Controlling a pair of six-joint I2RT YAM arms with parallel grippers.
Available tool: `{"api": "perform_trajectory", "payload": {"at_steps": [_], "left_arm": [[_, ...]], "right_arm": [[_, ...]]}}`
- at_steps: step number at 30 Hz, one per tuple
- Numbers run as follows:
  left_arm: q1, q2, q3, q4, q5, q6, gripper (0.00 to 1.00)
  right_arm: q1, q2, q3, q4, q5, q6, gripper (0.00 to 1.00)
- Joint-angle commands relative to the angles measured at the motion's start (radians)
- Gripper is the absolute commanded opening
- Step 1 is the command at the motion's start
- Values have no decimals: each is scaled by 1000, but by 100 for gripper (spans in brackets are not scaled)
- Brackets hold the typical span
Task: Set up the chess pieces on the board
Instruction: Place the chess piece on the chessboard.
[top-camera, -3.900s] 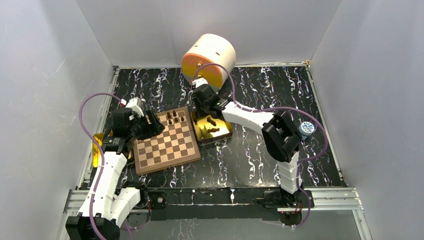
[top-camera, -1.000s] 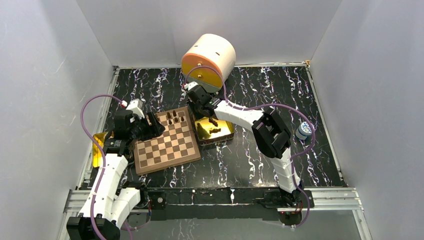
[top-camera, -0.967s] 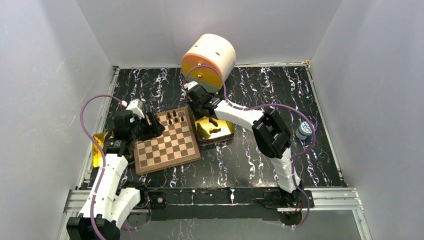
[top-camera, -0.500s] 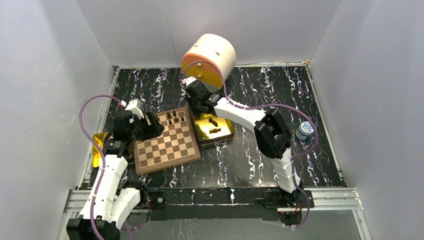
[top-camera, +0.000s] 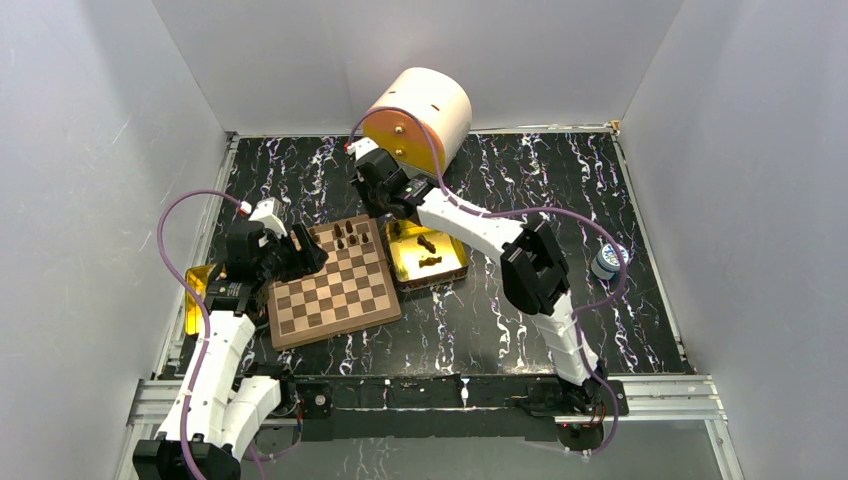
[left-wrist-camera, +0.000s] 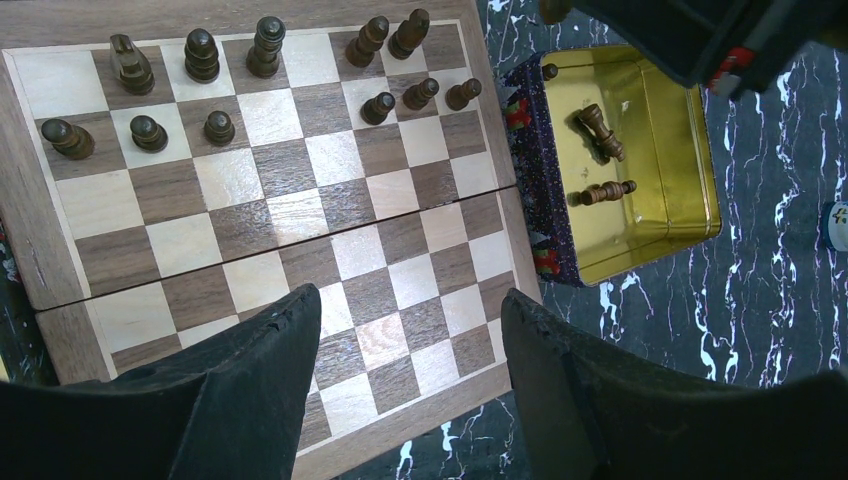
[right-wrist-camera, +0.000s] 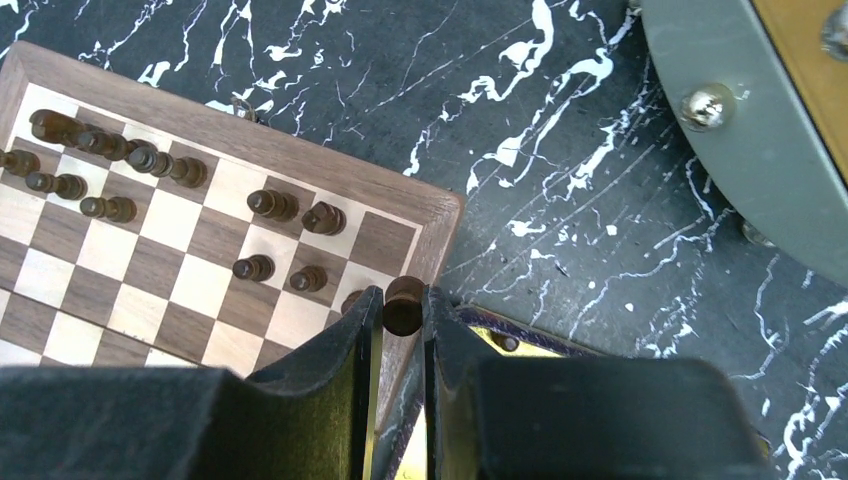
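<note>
a: where are the turned dark wooden pieces (left-wrist-camera: 200, 55)?
b: mostly on the checkered board (left-wrist-camera: 300, 215), far rows; three lie in the shiny gold tin (left-wrist-camera: 665, 120).
a: grippers?
b: right gripper (right-wrist-camera: 403, 300) pinches one round-topped piece (right-wrist-camera: 403, 308) near the board's corner; left gripper (left-wrist-camera: 405, 320) gapes, empty.

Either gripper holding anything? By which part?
Right gripper is shut on a chess piece, pinched at its sides between the jaws, one rounded end showing. Left gripper is open over the board, holding nothing.
</note>
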Motion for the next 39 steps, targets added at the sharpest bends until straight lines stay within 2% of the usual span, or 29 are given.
{"api": "perform_trajectory", "payload": {"at_steps": [1,16,39], "left_arm": [[6,-21,-6,2,-10,7,64],[5,-24,-4,2,-13,9,64],[6,-21,-3,2,-11,11,64]], "right_arm": [[11,59,81,26,1,-22,25],[22,203,186,28,-5,-24,26],[35,251,212,7,-17,-22,28]]}}
